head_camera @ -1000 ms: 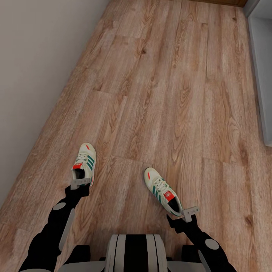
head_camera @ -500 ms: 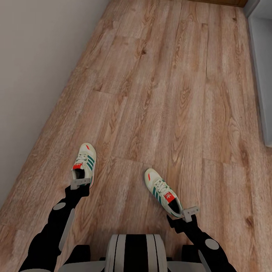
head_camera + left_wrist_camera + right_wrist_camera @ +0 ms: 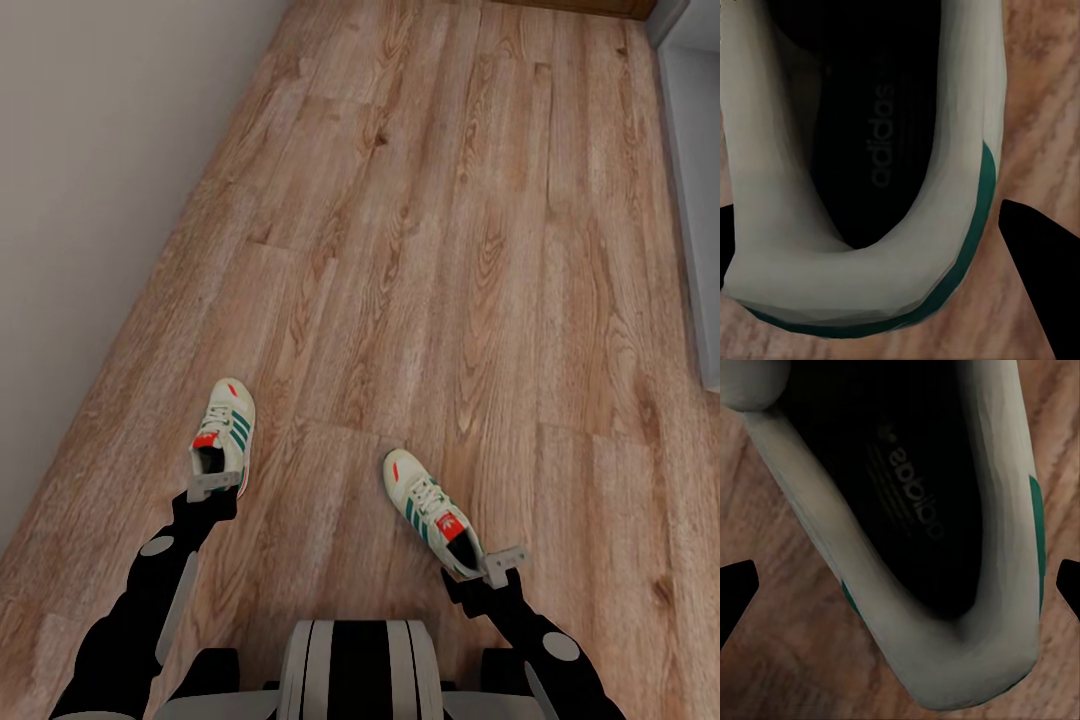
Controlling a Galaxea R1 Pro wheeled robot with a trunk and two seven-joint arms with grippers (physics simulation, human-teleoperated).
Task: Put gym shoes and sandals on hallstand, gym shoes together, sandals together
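1. Floor: light brown wood-grain plank corridor floor, bounded on one side by a plain pale wall and on the other by a pale grey unit at the far right edge.
2. First cream-white lace-up gym shoe with green side stripes and orange-red patches: upright, held by the left gripper near the wall-side edge, toe pointing away from the robot.
3. Second gym shoe of the same make: upright on the floor, toward the middle of the boards, well apart from the first, toe angled toward the wall side.
4. Left gripper: at the heel of the first shoe. The left wrist view shows the heel collar between the dark fingertips, jaws gripping the heel.
5. Right gripper: at the heel of the second shoe. The right wrist view shows that heel between the fingertips, jaws spread wide, no contact visible.
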